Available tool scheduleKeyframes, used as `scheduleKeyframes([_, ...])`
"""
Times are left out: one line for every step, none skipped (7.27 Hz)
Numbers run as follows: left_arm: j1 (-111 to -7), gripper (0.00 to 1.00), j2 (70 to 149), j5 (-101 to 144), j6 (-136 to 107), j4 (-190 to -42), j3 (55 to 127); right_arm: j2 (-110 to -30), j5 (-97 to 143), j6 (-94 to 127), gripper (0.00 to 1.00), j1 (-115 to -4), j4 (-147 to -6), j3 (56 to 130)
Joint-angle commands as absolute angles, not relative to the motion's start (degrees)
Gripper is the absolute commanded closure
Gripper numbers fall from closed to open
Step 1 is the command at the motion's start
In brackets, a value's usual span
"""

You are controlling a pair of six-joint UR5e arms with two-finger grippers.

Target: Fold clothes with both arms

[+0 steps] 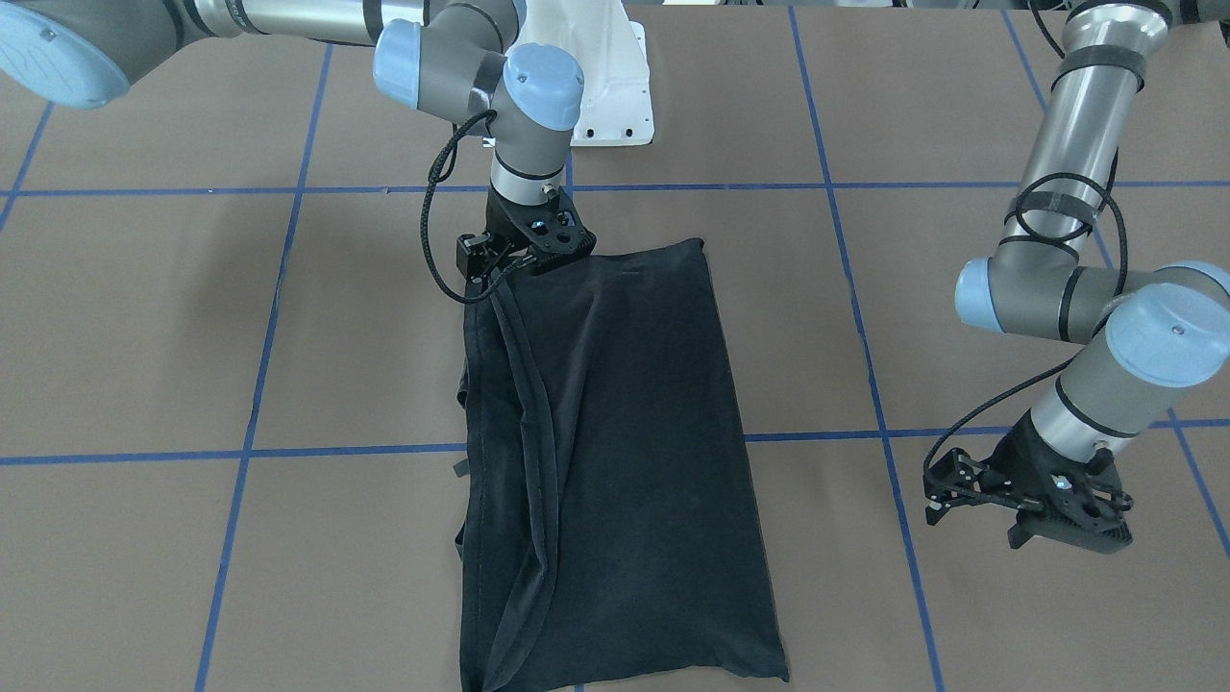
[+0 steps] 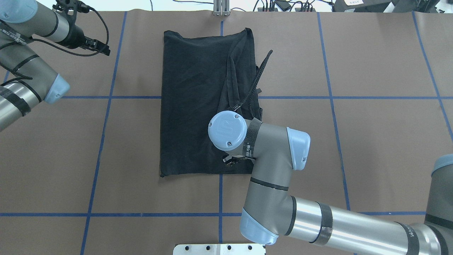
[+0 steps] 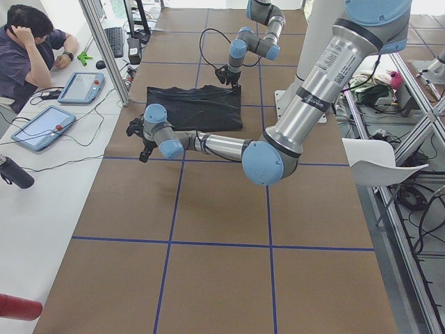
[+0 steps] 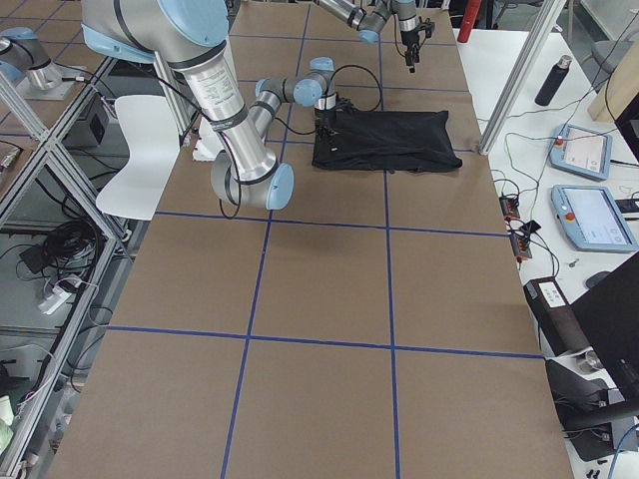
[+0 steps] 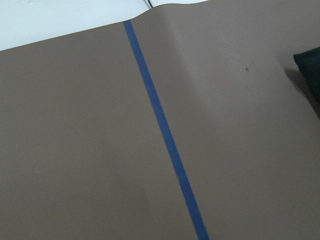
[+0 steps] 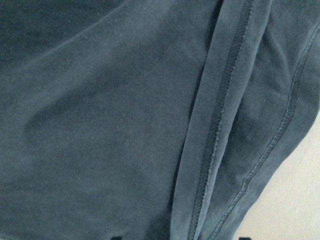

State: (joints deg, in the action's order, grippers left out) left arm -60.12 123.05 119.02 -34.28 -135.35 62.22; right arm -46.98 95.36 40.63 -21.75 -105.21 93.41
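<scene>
The T-shirt point(image 1: 625, 432) lies as a long strip running top to bottom in your front view. The right gripper point(image 1: 519, 258) sits at its upper-left corner, not yet gripping it, and you cannot tell whether it is closing. The left gripper point(image 1: 971, 495) hangs well off at lower right, open and empty.

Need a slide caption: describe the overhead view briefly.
Right gripper over the near edge of the folded black T-shirt; left gripper aside, above the table.

table point(image 2: 371, 141) — blue tape grid point(image 2: 300, 97) | white chair point(image 3: 382, 163) | person point(image 3: 31, 49) (seated)
</scene>
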Motion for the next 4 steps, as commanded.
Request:
scheduleKeyframes([-60.1, 0.0, 123.0, 119.0, -34.3, -135.4, 62.2, -47.1, 95.4, 40.4, 0.62, -21.2, -105.4, 93.3])
scheduleKeyframes([-60.2, 0.0, 123.0, 119.0, -34.3, -135.4, 62.2, -47.1, 95.4, 40.4, 0.65, -20.8, -105.5, 93.3])
scheduleKeyframes([-60.2, 0.0, 123.0, 119.0, -34.3, -135.4, 62.2, -47.2, 95.4, 40.4, 0.65, -20.7, -105.6, 93.2])
scheduleKeyframes([-60.2, 0.0, 123.0, 119.0, -34.3, -135.4, 62.2, -47.2, 95.4, 40.4, 0.65, -20.7, -105.6, 93.1])
